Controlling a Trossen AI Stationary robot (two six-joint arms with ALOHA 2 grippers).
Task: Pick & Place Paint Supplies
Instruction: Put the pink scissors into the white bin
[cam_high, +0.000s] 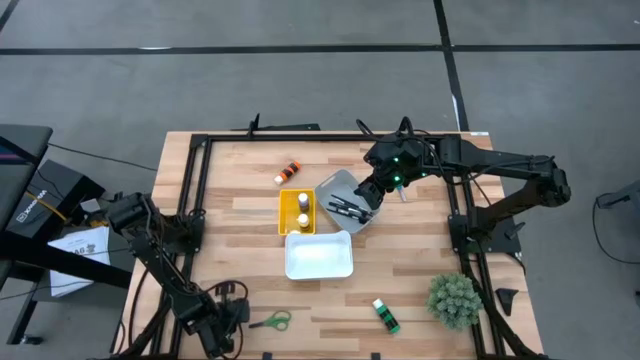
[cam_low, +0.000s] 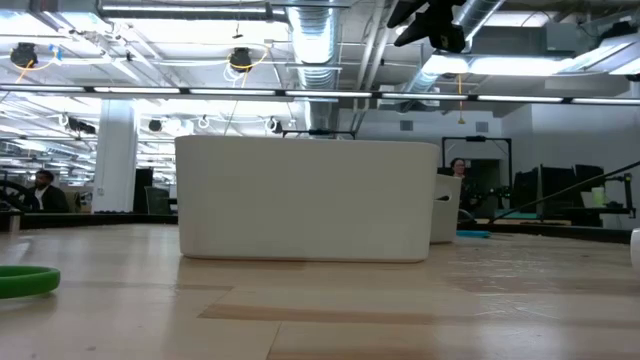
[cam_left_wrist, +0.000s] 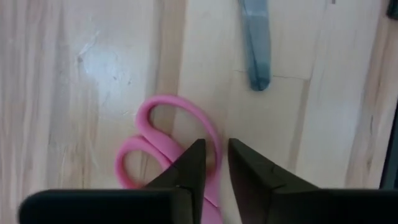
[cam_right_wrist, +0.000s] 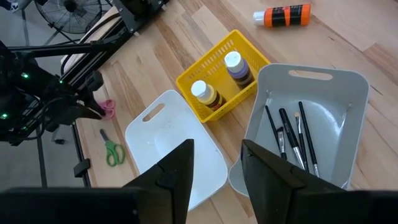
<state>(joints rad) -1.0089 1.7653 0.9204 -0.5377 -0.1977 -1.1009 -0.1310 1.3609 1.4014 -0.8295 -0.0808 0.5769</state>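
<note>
Pink-handled scissors lie flat on the wood near the table's near left corner. My left gripper is low over them, fingers narrowly apart on either side of one handle loop's rim. I cannot tell whether they touch it. In the right wrist view the scissors show beside that gripper. My right gripper is open and empty, hovering over the grey bin, which holds several dark brushes. The yellow basket holds two bottles. An orange bottle, a green bottle and green scissors lie loose.
A white bin sits at mid-table in front of the basket and fills the low view. A fuzzy green plant stands near the right front. A grey-blue strip lies beyond the pink scissors. People show in the room behind.
</note>
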